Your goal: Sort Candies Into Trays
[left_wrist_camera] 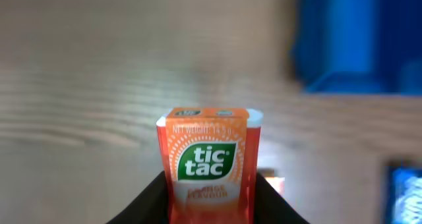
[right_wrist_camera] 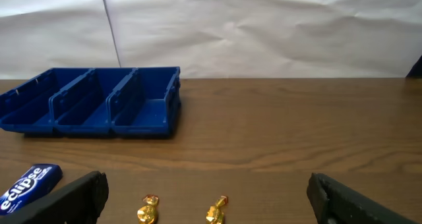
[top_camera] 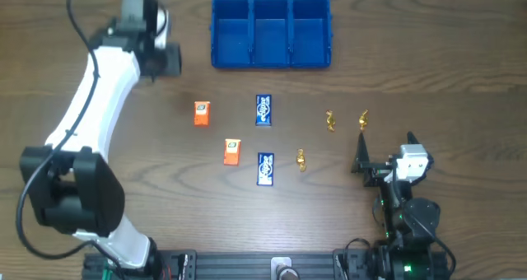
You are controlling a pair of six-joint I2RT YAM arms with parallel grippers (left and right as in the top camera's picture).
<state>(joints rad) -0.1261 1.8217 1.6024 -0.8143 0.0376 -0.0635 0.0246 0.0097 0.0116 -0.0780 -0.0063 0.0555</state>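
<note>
Top view: a blue plastic three-compartment tray [top_camera: 272, 63] sits at the wooden table's [top_camera: 461, 82] far edge, the left gripper [top_camera: 165, 60] lifted left of it.

Left wrist view: its fingers pinch an orange plastic candy box [left_wrist_camera: 211, 158]. Carrying seems underway, and the next move calls for aligning over a compartment.

Right wrist view: the right gripper [right_wrist_camera: 204, 197] is spread, with a white sheet [right_wrist_camera: 264, 26] behind.

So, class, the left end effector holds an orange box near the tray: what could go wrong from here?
1. The left end effector grips the orange box only at one end, so it might tilt or slip on the way.
2. The tray has three similar compartments with thin dividers. The box could catch a wall or land astride one.
3. Two more orange boxes lie on the table and could later end up in a different compartment.
</note>
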